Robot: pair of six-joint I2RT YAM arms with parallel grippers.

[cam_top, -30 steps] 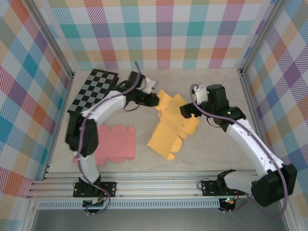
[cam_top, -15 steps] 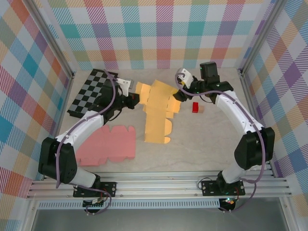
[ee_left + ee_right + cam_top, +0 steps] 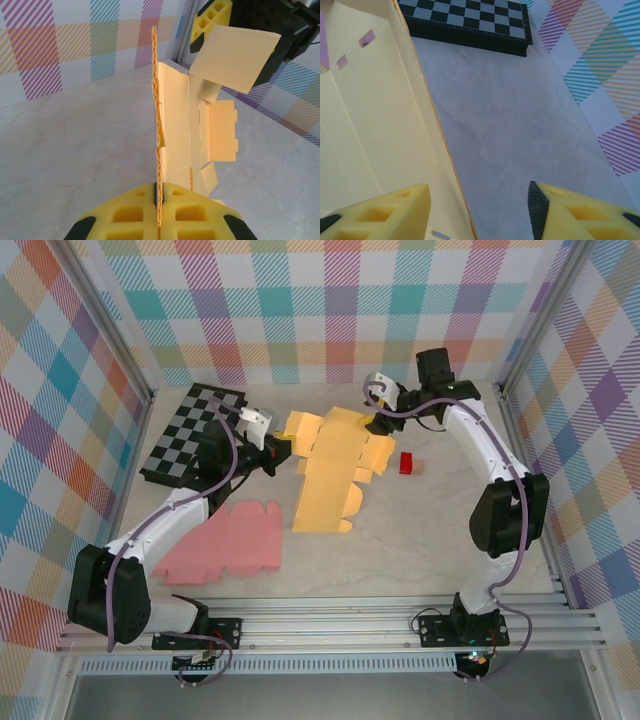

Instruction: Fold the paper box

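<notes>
**Step in hand.** A panel of the paper box [image 3: 330, 485] is being raised. This is judged an early stage of the fold, since no wall is seen locked in place.

**Location.** The box, a yellow die-cut blank, is found at the middle of the table [image 3: 440, 540], between the two arms. Its far portion is lifted off the surface and its near end rests flat.

**Left gripper [image 3: 281, 452].** The jaws are shut tight on the left edge of the blank. In the left wrist view the gripped panel is seen edge-on, standing upright between the pads.

**Right gripper [image 3: 479, 189].** The jaws are parted about halfway and nothing is gripped. In the right wrist view the panel's edge passes between the pads, nearer one of them, and bare table shows across the rest of the gap.

**Orientation.** The long axis is laid from the far wall toward the arm bases, with the near end leaning slightly left. The wider, flapped end is pointed away from the arms.

**Next move, as judged.** The right jaws are to be closed on that edge. The panel is then to be turned along its crease against the left hold. Care is called for so that the thin sheet bends at the crease and does not buckle.

**Also noted.** A pink blank [image 3: 225, 545] lies flat at the near left, a checkerboard [image 3: 190, 430] at the far left, and a red block [image 3: 407, 462] near the box's right side.
</notes>
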